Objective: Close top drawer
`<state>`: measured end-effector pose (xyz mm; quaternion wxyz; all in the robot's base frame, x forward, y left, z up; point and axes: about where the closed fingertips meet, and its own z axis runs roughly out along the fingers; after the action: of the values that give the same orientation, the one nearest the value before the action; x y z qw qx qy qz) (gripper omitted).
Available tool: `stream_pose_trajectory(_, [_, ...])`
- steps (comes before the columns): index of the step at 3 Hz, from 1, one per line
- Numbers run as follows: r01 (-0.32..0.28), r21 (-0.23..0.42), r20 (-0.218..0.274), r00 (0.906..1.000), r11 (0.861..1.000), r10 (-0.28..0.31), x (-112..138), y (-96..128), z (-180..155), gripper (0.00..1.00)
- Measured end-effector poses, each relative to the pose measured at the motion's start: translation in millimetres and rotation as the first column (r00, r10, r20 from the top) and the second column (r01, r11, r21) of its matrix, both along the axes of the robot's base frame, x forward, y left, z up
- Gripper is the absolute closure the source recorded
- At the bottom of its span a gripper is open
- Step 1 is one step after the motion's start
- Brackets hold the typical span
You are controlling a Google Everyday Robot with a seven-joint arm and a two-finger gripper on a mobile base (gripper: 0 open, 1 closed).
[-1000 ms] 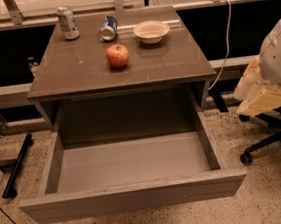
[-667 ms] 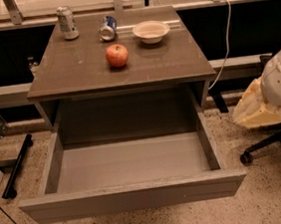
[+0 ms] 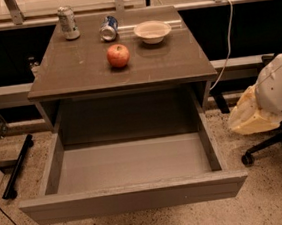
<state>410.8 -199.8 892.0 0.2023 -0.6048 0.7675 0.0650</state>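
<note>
One wide grey-brown, handle-less top drawer (image 3: 135, 198) juts fully out past the counter's front edge, while the cream-coloured gripper (image 3: 249, 116) hangs beyond the right edge, closed, probably staged to push that front.

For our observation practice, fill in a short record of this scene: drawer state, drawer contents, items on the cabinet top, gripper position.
Drawer state: top drawer pulled far out
Drawer contents: nothing visible inside
Items on cabinet top: red apple, white bowl, upright can, tipped can lying on its side
Gripper position: gripper to the right of the drawer, not touching it
</note>
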Motion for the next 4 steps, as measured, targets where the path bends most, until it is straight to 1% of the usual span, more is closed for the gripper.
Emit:
stream_pose_trajectory(1, [0.008,0.037,-0.047,0.9989,0.999,-0.006,-5,7,-35,1.00])
stream_pose_trajectory(2, [0.012,0.066,-0.115,0.9934,0.998,-0.004,-18,11,-75,1.00])
stream_pose_trajectory(3, [0.017,0.086,-0.174,0.9847,0.996,-0.002,-31,17,-113,1.00])
stream_pose_trajectory(4, [0.025,0.101,-0.218,0.9760,0.995,-0.002,-44,23,-147,1.00])
